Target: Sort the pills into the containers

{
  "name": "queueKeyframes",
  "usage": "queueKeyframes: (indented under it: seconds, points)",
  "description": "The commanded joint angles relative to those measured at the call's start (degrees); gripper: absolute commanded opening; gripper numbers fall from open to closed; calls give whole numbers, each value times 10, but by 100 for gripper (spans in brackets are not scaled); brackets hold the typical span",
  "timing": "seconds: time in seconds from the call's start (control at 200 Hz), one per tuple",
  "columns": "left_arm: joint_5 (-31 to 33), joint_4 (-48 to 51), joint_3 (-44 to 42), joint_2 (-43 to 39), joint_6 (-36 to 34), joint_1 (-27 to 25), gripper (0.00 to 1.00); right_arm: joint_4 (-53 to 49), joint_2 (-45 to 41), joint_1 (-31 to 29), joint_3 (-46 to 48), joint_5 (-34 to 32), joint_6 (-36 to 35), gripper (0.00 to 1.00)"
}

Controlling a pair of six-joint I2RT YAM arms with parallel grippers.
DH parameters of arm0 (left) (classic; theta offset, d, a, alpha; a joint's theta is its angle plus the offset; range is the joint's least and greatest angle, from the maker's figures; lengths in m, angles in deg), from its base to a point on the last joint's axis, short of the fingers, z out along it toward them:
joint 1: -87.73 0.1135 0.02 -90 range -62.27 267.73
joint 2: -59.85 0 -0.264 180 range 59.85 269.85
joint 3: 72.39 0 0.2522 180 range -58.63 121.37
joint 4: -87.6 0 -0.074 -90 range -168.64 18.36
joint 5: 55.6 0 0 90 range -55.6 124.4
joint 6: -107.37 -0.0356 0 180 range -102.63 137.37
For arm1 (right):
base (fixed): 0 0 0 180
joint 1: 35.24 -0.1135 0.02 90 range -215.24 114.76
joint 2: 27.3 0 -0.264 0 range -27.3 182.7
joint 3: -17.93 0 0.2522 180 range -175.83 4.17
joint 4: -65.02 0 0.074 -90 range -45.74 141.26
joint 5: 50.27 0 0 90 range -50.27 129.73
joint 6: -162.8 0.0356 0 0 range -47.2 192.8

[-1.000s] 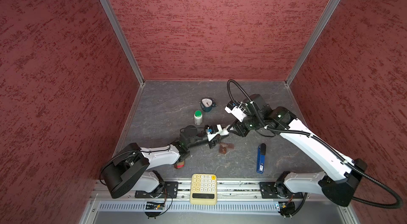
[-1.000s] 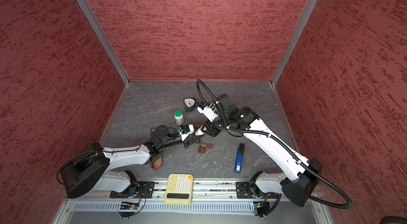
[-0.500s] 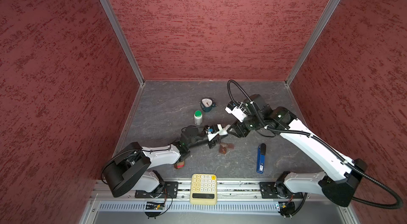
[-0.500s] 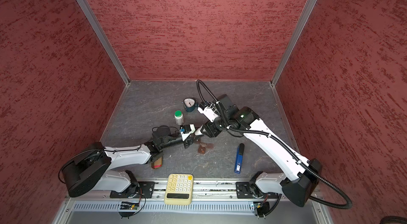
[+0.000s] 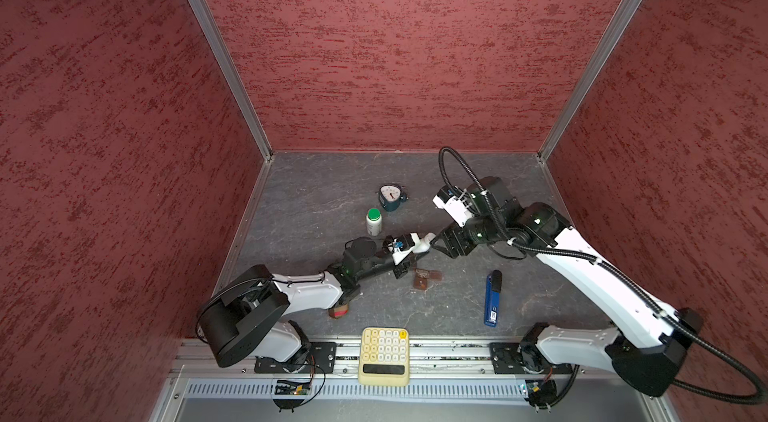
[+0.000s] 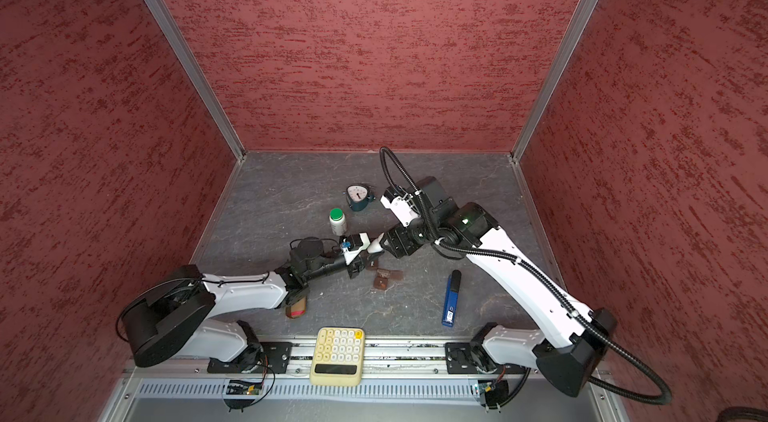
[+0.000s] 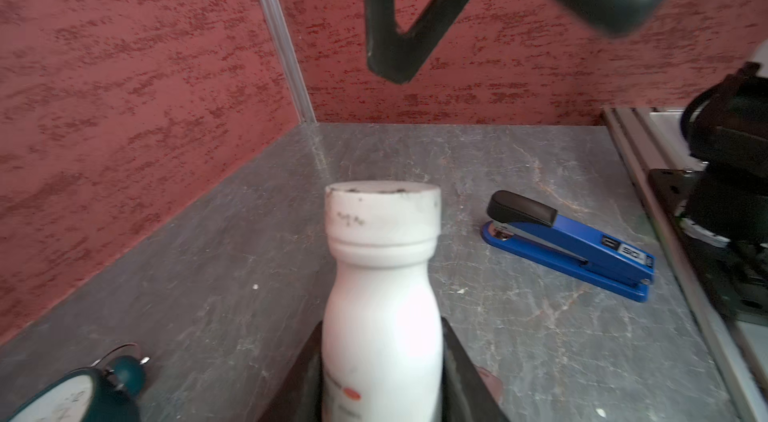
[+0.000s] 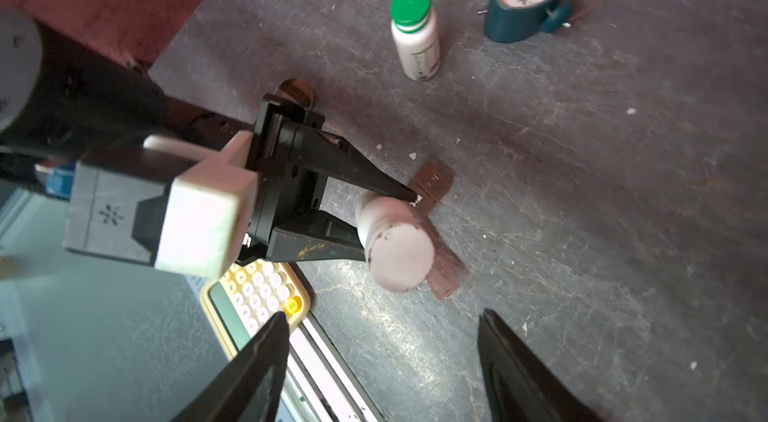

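My left gripper [image 5: 417, 248] is shut on a small all-white bottle [image 7: 381, 274] with its white cap [image 8: 399, 258] on, held well above the floor. My right gripper [image 8: 382, 316] is open, its fingertips [image 7: 390, 58] just off the cap and touching nothing. The containers, dark brown pill-box pieces [image 5: 424, 276] [image 6: 384, 277], lie on the floor under the bottle; one piece [image 8: 432, 185] shows white marks. Tiny white pills [image 8: 631, 111] [image 7: 254, 286] lie scattered on the grey floor.
A white bottle with a green cap [image 5: 374, 221] stands behind my left gripper, with a teal alarm clock [image 5: 391, 198] beyond it. A blue stapler [image 5: 492, 298] lies front right. A yellow calculator [image 5: 384, 355] sits on the front rail. A brown and red object [image 5: 340, 311] lies under my left arm.
My right gripper's jaws have spread wide apart at the bottle's cap. The left gripper keeps its hold on the white bottle and has hardly moved.
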Motion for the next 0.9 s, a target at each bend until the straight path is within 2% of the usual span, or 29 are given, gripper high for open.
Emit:
queueKeyframes:
  seconds: [0.0,0.165,0.331,0.401,0.596,0.897]
  points:
    - [86,-67,-10,17,-35,-10,0,4,-12,35,-48,-40,111,72]
    - [169,-133,-1,55,-88,-16,0,-54,36,69,-111,-15,266,68]
    - [218,-191,15,107,-128,-22,0,-2,37,70,-78,-1,389,59]
    - [233,-207,21,123,-140,-25,0,9,39,70,-58,-10,409,57]
    - [240,-236,27,153,-144,-31,0,69,56,61,-6,15,439,58]
    - [240,-254,25,166,-142,-38,0,119,94,40,3,30,456,59]
